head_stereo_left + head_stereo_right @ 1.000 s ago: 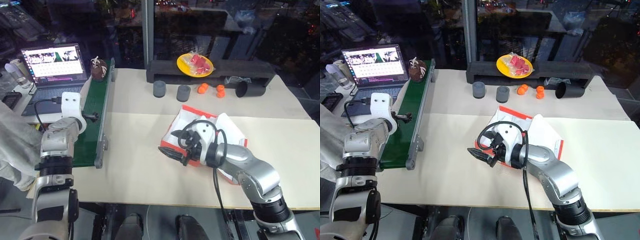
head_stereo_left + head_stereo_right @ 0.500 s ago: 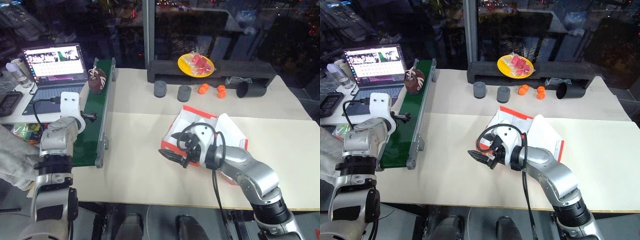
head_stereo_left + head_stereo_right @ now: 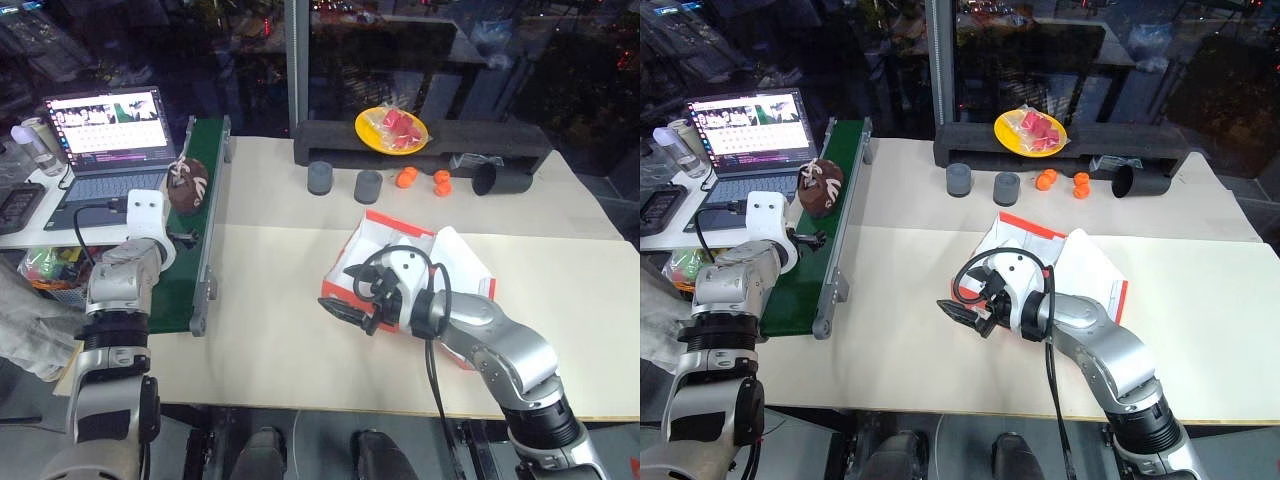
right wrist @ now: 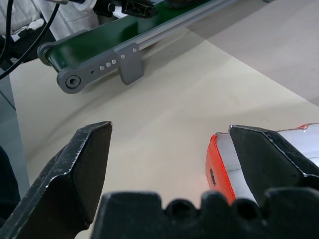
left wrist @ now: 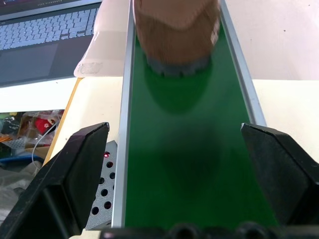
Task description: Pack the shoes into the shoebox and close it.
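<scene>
- A dark brown shoe [image 3: 820,186] with white curvy stripes and a dark grey ridged sole lies on the green conveyor belt [image 3: 196,230], at the table's [image 3: 270,340] left edge beside an open laptop [image 3: 105,135].
- The left tool [image 5: 174,169] hovers over the belt just short of the shoe, fingers spread wide and empty.
- The red-orange shoebox [image 3: 345,270] stands open mid-table, white inside; its contents seem to be only white paper, though the right arm hides much of it.
- The right tool [image 3: 962,314] hangs at the box's near-left corner, fingers wide apart, gripping nothing.
</scene>
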